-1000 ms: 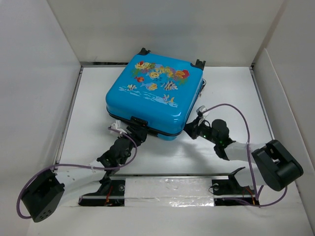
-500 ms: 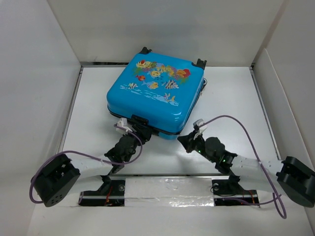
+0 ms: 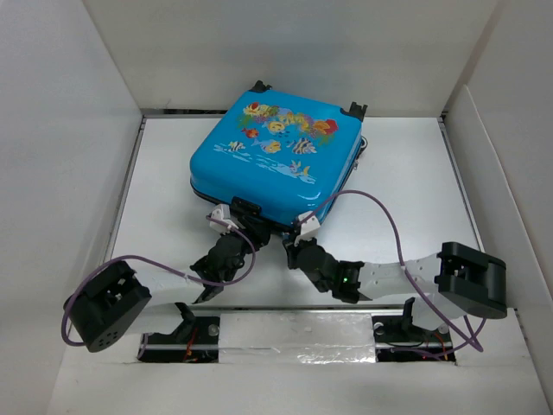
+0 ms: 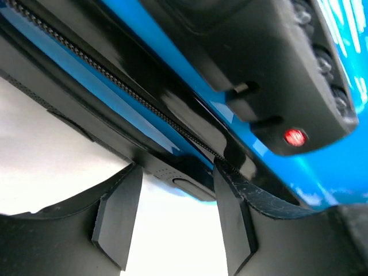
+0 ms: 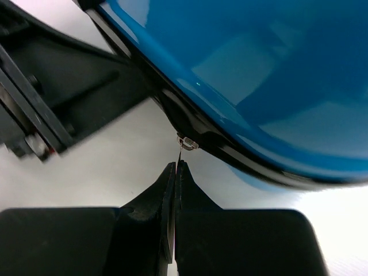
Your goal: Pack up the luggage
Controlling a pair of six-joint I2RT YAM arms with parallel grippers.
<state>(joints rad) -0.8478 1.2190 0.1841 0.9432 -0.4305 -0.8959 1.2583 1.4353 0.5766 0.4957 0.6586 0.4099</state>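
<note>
Left end effector (image 3: 232, 226) half apart, straddling near rim of luggage (image 3: 275, 162), mid-counter (image 3: 415, 173); lid down, zip seam visible. Right end effector (image 5: 175, 168) pinched together on zipper pull (image 5: 185, 145); zipping seems under way, rest unclear

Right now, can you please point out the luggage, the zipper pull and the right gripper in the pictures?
luggage (image 3: 275, 160), top external view, on the middle of its blue printed lid.
zipper pull (image 5: 187, 144), right wrist view, on the small metal ring at the seam.
right gripper (image 5: 175, 170), right wrist view, between its closed fingertips.
</note>
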